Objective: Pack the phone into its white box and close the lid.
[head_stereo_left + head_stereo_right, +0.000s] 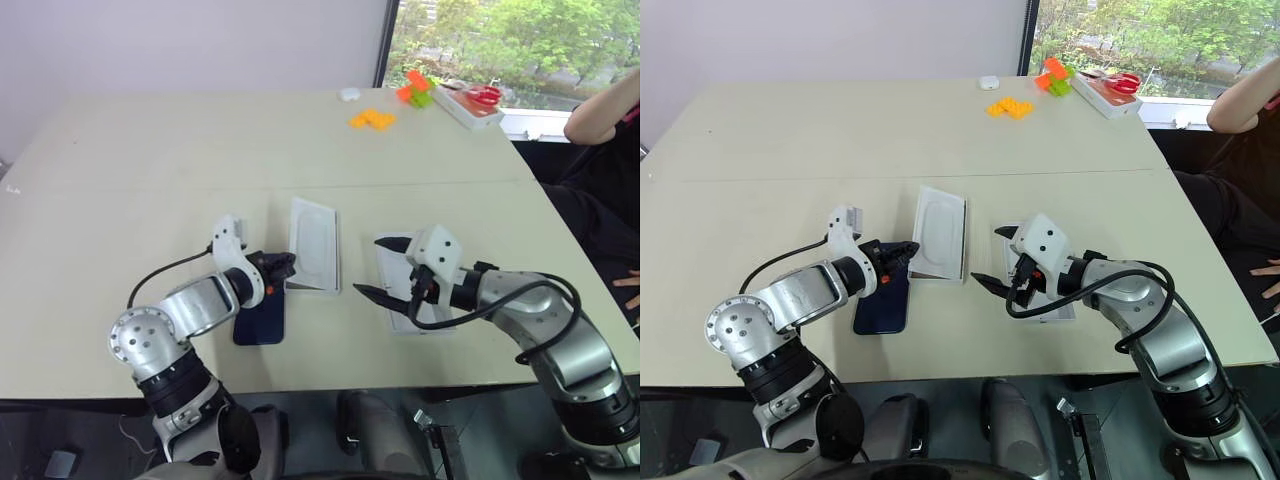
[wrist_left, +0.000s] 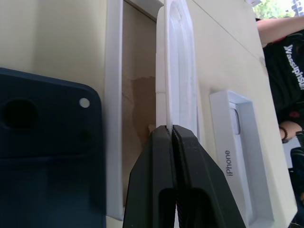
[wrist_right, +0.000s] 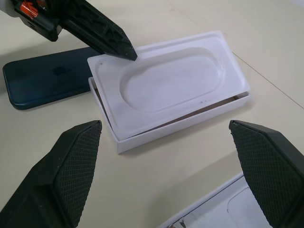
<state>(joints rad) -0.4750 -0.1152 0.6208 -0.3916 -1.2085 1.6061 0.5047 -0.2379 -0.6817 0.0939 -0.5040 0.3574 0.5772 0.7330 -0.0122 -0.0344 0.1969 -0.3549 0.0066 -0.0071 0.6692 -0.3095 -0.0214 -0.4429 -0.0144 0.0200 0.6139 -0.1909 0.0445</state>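
Nothing was packed when you paused: the dark navy-blue slab phone (image 1: 260, 318) lay on the worktop beside the shallow white cardboard box (image 3: 175, 124), left tool (image 1: 283, 264) pinching its thin moulded insert (image 3: 164, 80), right tool (image 1: 383, 267) spread, lid (image 2: 240, 156) off.

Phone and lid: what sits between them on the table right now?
The white box with the moulded insert on it, lies between the phone and the lid, as the left eye view shows.

A pale beige desk (image 1: 150, 180) fills the room's middle, a plain lilac-white wall (image 1: 180, 40) rising behind it at twelve o'clock, and at one o'clock a dark-framed window (image 1: 520, 40) admits daylight over green trees.
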